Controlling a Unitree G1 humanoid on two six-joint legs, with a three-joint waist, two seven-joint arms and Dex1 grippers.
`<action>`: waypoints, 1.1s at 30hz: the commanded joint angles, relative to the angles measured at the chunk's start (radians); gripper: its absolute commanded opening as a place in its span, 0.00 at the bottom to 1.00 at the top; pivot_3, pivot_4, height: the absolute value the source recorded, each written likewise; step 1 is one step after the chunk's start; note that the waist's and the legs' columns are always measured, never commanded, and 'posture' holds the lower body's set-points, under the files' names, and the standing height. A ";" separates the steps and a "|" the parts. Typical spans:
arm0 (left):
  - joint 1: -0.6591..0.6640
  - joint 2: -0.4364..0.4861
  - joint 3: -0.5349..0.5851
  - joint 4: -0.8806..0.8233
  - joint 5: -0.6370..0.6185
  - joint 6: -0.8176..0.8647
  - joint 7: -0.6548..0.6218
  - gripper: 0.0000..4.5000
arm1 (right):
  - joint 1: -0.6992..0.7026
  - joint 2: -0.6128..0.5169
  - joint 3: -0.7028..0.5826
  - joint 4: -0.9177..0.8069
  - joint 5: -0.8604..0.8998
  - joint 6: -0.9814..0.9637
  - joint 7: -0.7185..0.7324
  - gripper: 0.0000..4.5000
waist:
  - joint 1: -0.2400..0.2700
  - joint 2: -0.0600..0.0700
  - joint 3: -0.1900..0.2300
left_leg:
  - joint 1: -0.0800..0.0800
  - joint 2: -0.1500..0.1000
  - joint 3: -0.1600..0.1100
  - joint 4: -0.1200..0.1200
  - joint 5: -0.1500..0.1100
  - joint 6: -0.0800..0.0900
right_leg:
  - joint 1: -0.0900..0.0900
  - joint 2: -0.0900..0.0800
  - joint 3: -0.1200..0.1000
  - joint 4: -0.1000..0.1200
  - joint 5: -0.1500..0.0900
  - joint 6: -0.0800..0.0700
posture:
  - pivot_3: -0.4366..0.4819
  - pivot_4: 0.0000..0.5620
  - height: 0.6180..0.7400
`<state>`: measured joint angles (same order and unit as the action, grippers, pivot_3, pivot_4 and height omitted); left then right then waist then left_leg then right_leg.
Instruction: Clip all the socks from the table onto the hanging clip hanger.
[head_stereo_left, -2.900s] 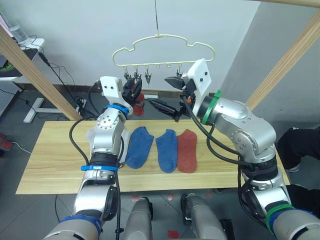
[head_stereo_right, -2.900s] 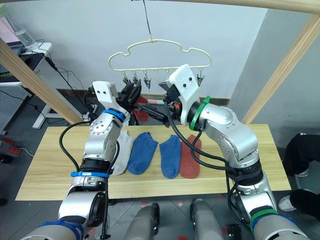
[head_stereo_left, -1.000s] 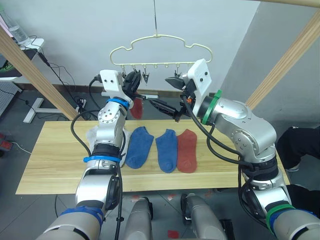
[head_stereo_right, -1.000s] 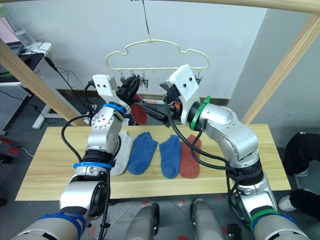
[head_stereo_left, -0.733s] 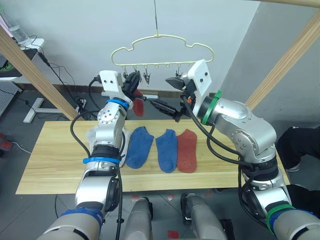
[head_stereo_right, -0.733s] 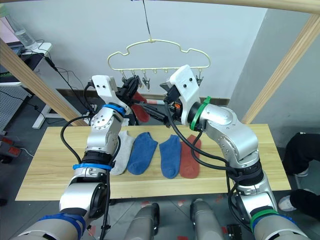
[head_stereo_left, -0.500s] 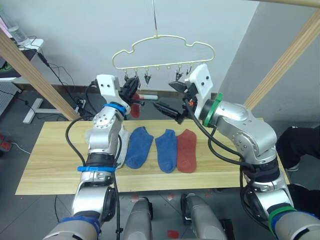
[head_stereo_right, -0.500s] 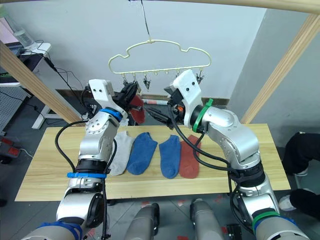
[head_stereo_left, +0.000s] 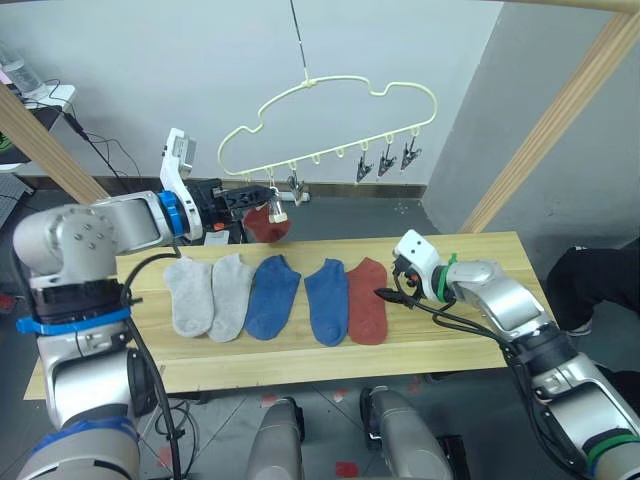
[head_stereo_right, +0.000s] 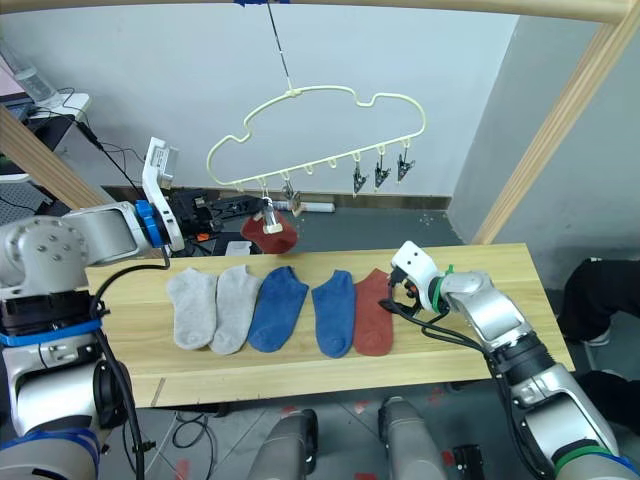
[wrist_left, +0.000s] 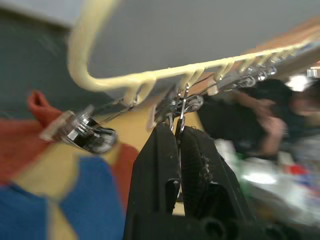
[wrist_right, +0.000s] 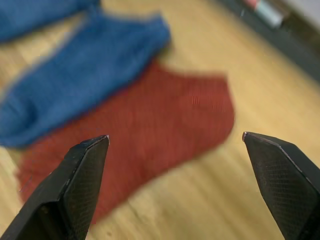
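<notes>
The pale-yellow clip hanger hangs tilted above the table. One rust-red sock dangles from a clip near its left end. My left gripper reaches in from the left. In the left wrist view its fingers are shut on a silver clip beside that sock. On the table lie two grey socks, two blue socks and a rust-red sock in a row. My right gripper is open, low over the red sock's right edge.
Several empty clips hang toward the hanger's right end. Square-edged wooden beams of the frame slant up at the left and right. Cables and boxes lie on the floor behind the table. A person's dark leg is at the far right.
The camera has shifted. My right arm dropped from beside the hanger to the table by the red sock. My left arm swung out left, its gripper still at the clips. The hanger now tilts.
</notes>
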<state>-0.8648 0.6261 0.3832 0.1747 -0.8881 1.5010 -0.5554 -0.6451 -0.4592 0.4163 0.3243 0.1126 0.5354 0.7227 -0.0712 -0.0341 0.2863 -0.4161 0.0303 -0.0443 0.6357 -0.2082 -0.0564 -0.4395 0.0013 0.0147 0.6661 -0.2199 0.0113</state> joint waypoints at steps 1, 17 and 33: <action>-0.029 0.005 0.048 0.057 -0.066 0.110 0.019 0.02 | -0.064 0.037 -0.011 0.137 -0.057 -0.132 0.013 1.00 | -0.002 0.000 0.000 | 0.000 0.000 0.000 0.000 0.000 0.000 | -0.001 0.000 0.000 0.000 0.000 0.000 | 0.47 0.50 1.00; 0.022 0.039 0.048 0.044 -0.223 0.113 0.141 0.02 | -0.227 0.215 -0.058 0.652 -0.208 -0.409 -0.037 1.00 | 0.016 0.000 0.000 | 0.000 -0.001 0.002 -0.002 0.000 -0.001 | -0.001 -0.003 0.002 -0.001 0.000 0.000 | 0.52 0.49 1.00; 0.042 0.005 0.087 0.029 -0.273 0.113 0.216 0.02 | -0.095 0.126 -0.064 0.375 -0.237 -0.477 0.100 0.01 | 0.026 0.000 0.000 | 0.000 -0.002 0.002 -0.002 0.000 -0.001 | -0.001 -0.004 0.001 -0.001 0.000 0.000 | 0.53 0.46 1.00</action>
<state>-0.8364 0.6304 0.4694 0.2072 -1.1546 1.5869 -0.3566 -0.7560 -0.3117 0.3647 0.8005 -0.1352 0.0730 0.7767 -0.0453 -0.0343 0.2864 -0.4161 0.0286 -0.0422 0.6335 -0.2082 -0.0576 -0.4400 -0.0028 0.0163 0.6652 -0.2195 0.0107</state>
